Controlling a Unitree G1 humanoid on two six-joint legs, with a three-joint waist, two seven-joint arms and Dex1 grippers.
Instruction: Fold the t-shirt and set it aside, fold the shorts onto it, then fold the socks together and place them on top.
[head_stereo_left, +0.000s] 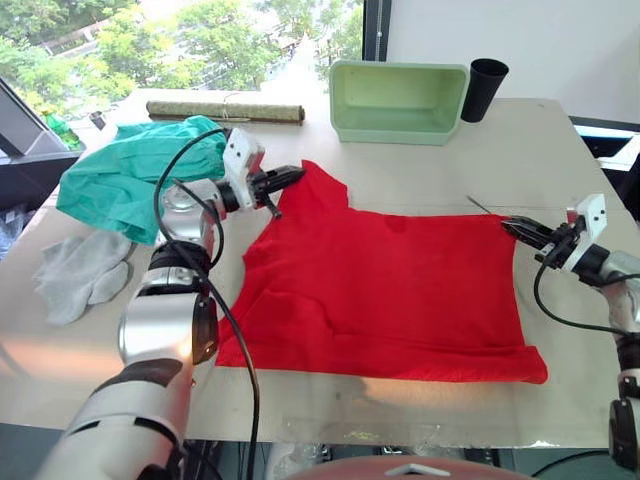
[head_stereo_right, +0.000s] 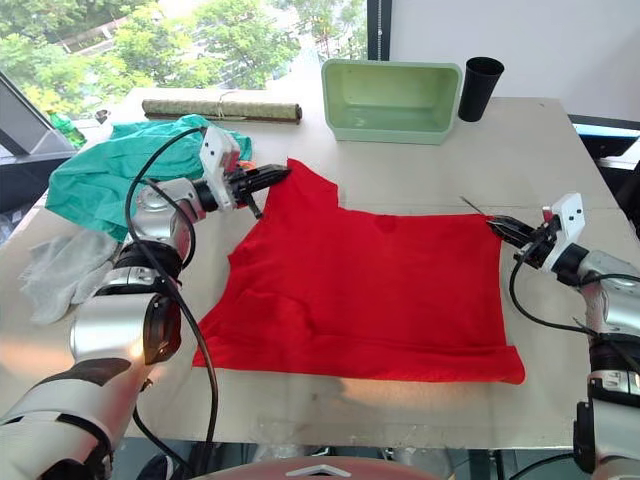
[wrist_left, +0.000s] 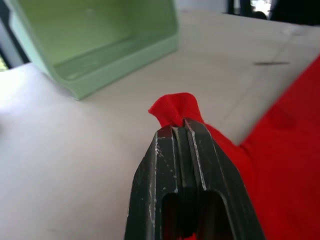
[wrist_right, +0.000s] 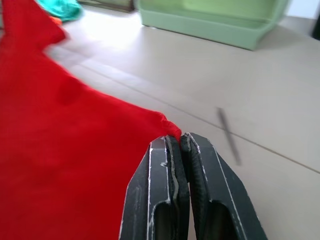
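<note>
One red t-shirt lies on one table. There is one teal pair of shorts and two grey socks, lying together as one pair. At the table's far edge are one green tub, one black cup and one rolled mat. Two grippers show: one left gripper, one right gripper.

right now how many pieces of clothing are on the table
3, if the socks are a pair. The bright red fabric t-shirt lies spread mid-table, the crumpled teal green shorts at far left, and the light grey knit socks overlapping near the left edge.
</note>
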